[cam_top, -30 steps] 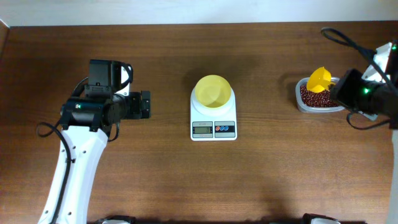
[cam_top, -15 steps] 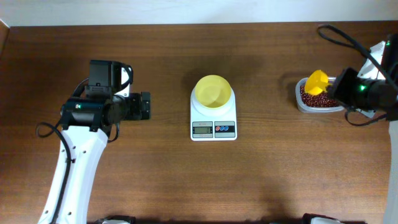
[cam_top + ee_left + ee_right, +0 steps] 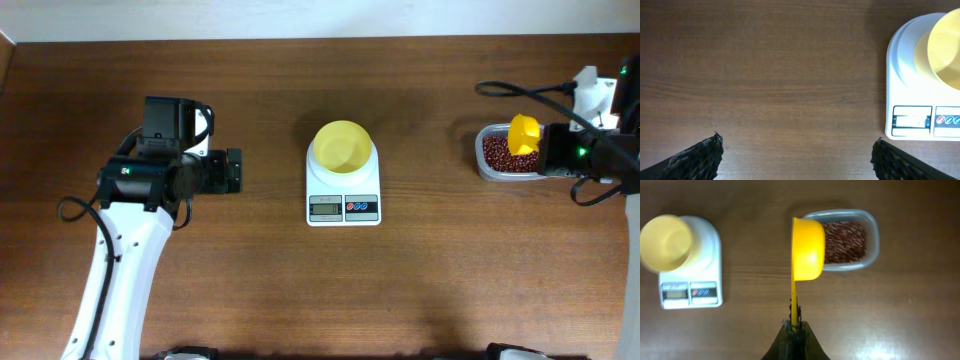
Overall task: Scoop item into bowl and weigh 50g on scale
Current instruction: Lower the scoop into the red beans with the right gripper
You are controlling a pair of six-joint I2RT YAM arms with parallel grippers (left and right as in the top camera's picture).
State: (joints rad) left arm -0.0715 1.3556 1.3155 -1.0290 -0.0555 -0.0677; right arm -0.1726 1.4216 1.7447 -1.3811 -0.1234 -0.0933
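Beyond scoop [image 3: 807,250] in right gripper [image 3: 795,326], beans [image 3: 846,237].

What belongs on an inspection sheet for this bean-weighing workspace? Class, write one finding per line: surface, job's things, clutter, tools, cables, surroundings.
Surface: brown wood-grain table.
Job's things: pale-yellow bowl stands on the white scale, no beans seen inside it; beans lie in a clear container at the right.
Clutter: nothing seen.
Tools: left tool open, holding nothing, left of the scale; right tool shut on the handle of the yellow scoop, which is over the container.
Cables: black cable loops beside the left arm; another by the right arm.
Surroundings: pale strip beyond the table's far edge.
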